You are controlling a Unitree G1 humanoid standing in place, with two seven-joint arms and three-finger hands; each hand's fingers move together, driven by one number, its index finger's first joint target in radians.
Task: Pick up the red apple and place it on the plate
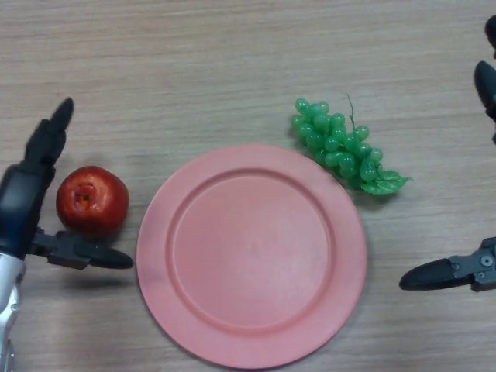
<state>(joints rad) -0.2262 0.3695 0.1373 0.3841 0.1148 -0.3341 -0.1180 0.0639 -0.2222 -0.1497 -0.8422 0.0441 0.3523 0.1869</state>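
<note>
The left robot hand [31,203] sits wide open around the shiny red apple [92,200], so it should close evenly before lifting toward the round pink plate [252,256].

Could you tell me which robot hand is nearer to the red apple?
Left robot hand: its open fingers flank the red apple. The right robot hand is far across the plate.

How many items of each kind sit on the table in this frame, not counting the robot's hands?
Red apple: 1
Pink plate: 1
Green grape bunch: 1
Total: 3
</note>
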